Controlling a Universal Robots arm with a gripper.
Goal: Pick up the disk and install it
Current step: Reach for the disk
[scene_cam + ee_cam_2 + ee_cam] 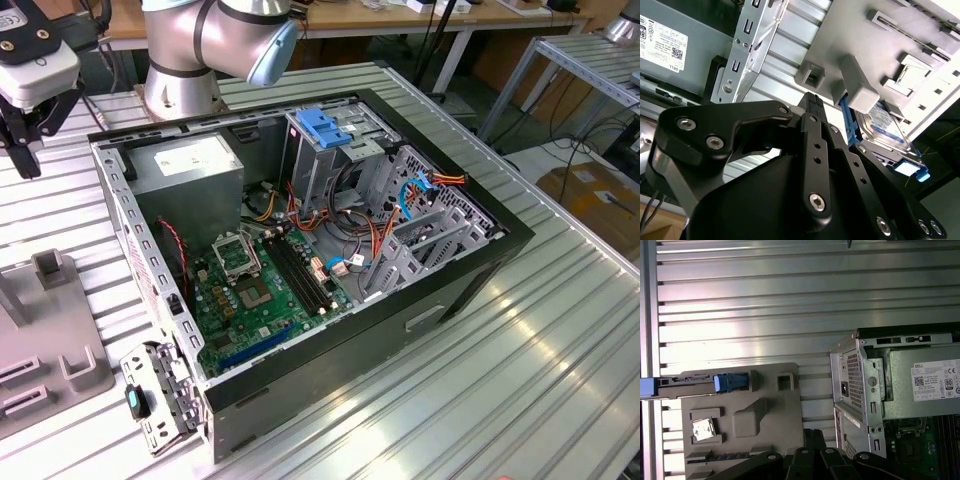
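Second wrist view first, says the operator: where is the disk (885, 132)?

On edge in a slot of the grey fixture (855, 35), answers the observer, with a blue rail (847, 120) along its side. The gripper (812, 100) is over the fixture's edge, beside the disk and apart from it.

Operator: Has it hold of the disk?

Observer: No, the disk sits in its slot. The gripper is closed.

Operator: And the arm?

Observer: In the exterior view the gripper (28, 150) hangs pointing down above the ribbed table (560, 380), at the exterior view's left, just outside the open computer case (480, 270) and farther from the camera than the fixture (85, 370). The first wrist view looks down on the fixture (775, 415), with the disk (687, 385) edge-on along one side.
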